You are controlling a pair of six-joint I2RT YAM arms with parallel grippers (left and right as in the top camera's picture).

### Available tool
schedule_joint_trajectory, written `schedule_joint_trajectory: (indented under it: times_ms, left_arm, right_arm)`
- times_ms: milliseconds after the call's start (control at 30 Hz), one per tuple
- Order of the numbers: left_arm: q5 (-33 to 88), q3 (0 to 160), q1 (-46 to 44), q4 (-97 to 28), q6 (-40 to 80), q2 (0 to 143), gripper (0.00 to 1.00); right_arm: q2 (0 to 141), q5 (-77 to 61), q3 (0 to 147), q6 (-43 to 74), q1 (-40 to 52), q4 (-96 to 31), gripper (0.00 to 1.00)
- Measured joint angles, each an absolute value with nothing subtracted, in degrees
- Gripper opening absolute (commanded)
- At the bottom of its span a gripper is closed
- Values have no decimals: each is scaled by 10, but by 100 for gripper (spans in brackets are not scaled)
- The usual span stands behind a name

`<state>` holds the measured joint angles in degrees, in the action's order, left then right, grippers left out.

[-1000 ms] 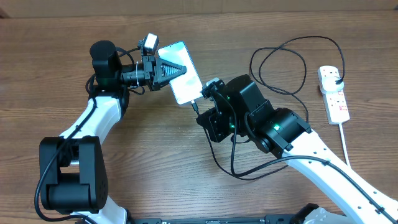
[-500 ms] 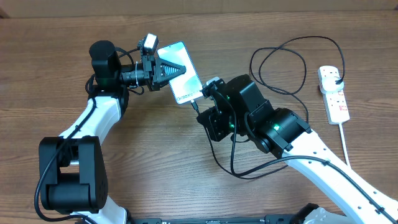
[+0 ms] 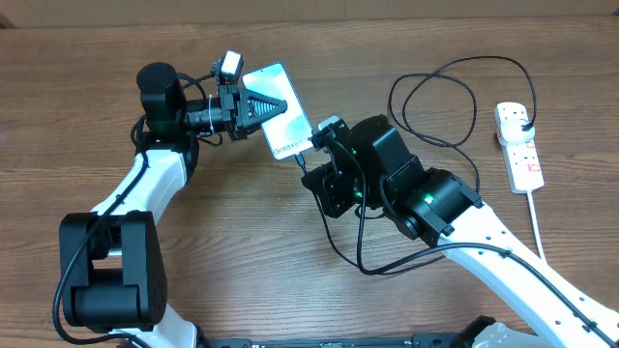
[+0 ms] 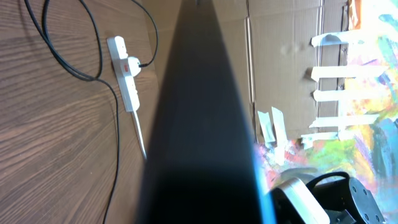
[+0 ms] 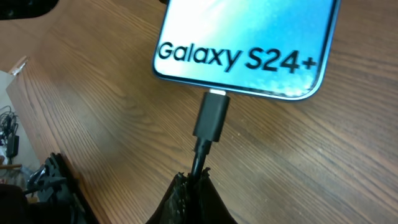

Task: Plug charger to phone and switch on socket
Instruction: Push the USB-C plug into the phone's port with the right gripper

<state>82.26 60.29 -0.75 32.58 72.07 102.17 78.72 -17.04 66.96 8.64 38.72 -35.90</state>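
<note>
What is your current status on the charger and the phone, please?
Left tool shut on phone. Right tool shut on charger, tip at phone's port, sliver of metal showing. Socket apart from both tools; nothing in the way.

- Overhead view: bright, even light from above; short, soft shadows lie on the desk (image 3: 242, 222).
- Left wrist view: the phone (image 4: 199, 124), close to the lens, is a dark blurred band; the background at right is washed bright.
- Right wrist view: the phone's lettering is sharp; pale glare crosses its screen; the bottom edge is dark and soft.
</note>
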Motion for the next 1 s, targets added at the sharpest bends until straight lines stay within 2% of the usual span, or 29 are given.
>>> schedule_joint_trajectory:
  times_ms: [133, 233, 567, 667, 733, 833, 1000]
  left_arm:
    - [828, 606, -8, 326, 721, 1022, 4]
    - [846, 606, -13, 325, 721, 1022, 4]
    - [848, 606, -17, 325, 721, 1022, 4]
    - [847, 606, -17, 326, 721, 1022, 4]
    - [846, 606, -17, 325, 721, 1022, 4]
    - [842, 606, -17, 326, 720, 1022, 4]
    - [838, 606, -16, 326, 698, 1022, 4]
  right_arm:
    - [787, -170, 668, 78, 387, -341, 19]
    - [787, -162, 668, 75, 387, -333, 26]
    - [787, -160, 668, 75, 387, -374, 27]
    - [788, -160, 668, 75, 387, -366, 25]
    - [793, -161, 668, 75, 387, -355, 16]
    - [812, -163, 668, 75, 387, -347, 9]
    - [825, -170, 668, 74, 388, -333, 4]
